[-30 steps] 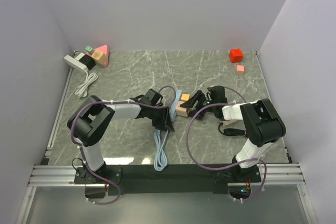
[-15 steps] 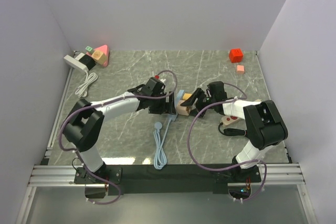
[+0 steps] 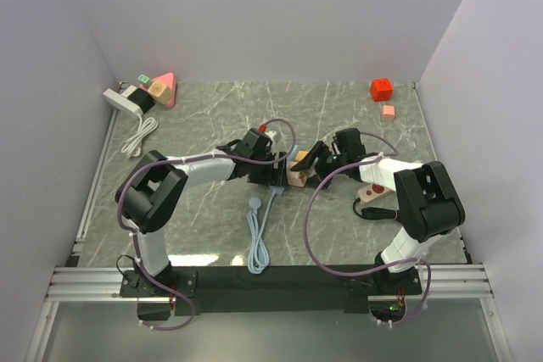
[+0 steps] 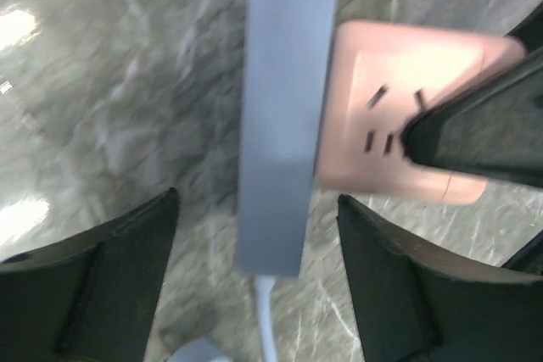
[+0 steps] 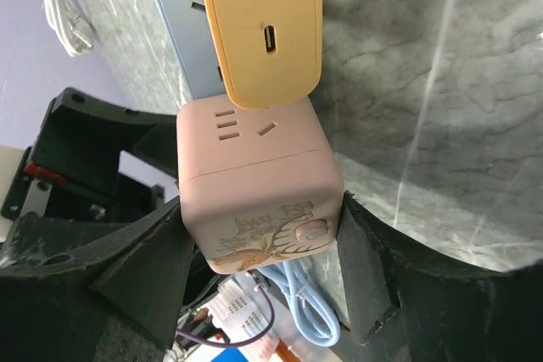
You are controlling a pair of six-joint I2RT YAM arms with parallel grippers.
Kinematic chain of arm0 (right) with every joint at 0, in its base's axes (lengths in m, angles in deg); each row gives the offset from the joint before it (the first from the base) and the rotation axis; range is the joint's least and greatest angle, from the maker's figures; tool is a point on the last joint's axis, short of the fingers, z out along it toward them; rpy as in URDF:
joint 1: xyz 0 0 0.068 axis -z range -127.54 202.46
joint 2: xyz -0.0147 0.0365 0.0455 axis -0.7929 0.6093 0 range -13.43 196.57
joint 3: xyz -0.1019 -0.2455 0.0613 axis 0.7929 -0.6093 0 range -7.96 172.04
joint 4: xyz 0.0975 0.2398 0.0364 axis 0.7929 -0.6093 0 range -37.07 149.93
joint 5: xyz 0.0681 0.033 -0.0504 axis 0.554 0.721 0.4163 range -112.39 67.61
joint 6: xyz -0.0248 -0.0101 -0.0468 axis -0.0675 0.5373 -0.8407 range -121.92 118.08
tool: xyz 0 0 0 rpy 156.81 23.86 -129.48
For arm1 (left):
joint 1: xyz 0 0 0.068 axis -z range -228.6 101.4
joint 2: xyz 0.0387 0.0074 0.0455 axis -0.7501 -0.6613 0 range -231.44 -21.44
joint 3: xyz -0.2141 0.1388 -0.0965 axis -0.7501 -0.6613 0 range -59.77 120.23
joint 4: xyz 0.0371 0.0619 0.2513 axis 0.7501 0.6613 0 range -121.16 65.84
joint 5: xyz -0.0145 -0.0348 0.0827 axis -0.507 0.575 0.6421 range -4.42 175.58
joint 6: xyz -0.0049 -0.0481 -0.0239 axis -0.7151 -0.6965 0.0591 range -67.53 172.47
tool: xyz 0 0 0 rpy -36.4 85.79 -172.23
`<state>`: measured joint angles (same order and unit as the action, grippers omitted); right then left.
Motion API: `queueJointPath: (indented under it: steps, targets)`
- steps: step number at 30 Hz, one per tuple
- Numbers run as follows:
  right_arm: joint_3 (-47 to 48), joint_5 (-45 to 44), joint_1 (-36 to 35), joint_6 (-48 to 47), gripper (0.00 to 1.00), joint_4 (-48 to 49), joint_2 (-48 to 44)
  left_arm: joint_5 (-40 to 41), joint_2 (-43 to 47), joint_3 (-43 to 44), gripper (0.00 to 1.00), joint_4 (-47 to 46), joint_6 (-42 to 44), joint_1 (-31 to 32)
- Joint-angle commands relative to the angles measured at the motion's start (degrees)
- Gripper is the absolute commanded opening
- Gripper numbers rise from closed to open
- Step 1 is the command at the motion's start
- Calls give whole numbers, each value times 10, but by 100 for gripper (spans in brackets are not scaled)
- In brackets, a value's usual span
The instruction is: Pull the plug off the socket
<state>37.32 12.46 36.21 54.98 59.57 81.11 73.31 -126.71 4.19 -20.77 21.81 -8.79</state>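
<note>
Pink socket cube (image 5: 254,167), brown drawing (image 5: 250,231), clamped in right pincer (image 5: 265,247)

Place: a robot test lab.
Walls: plain white walls (image 3: 254,14) box in three sides.
Bench: grey marble-look bench (image 3: 212,116) with a metal rail (image 3: 93,281) at the near edge.
Robots: a left arm (image 3: 191,171) and a right arm (image 3: 416,201), fixed at that edge.
Props: a red toy block (image 3: 380,89) in a far corner.
</note>
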Motion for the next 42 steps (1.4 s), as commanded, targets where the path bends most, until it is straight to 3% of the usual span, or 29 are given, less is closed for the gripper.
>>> queueJointPath:
  steps: [1,4,7,8,10,11,15,20,24,32,35,39,42]
  targets:
    - [32,39,-7,-1,0,8,-19,-33,-22,4,79,-48,2,8]
    - [30,46,-9,9,0,20,-18,-49,-41,2,68,-54,0,9]
    - [34,43,-10,13,0,20,-19,-58,-49,-8,45,-65,-5,10]
    - [35,40,-10,12,12,19,-21,-62,-51,-10,25,-70,-10,9]
    - [34,31,-10,11,37,17,-23,-62,-52,-17,7,-75,-14,9]
    - [33,25,-9,12,57,18,-23,-63,-52,-19,1,-76,-20,8]
    - [10,10,-10,26,86,51,-32,-88,-42,-34,1,-99,-45,0]
    - [-20,5,-10,69,90,130,-31,-110,-33,-36,1,-121,-70,-3]
    - [-2,2,-11,64,81,123,-7,-117,-27,-32,1,-124,-80,-3]
    - [27,-3,-33,37,48,84,35,-117,-29,-19,0,-115,-86,-3]
    - [34,-1,-32,21,47,70,42,-119,-32,-21,1,-120,-89,-4]
    - [34,11,-24,5,0,47,21,-73,-48,-14,0,-79,-75,-7]
    - [43,34,8,-32,0,-3,-17,-42,-51,-26,0,-63,-66,-15]
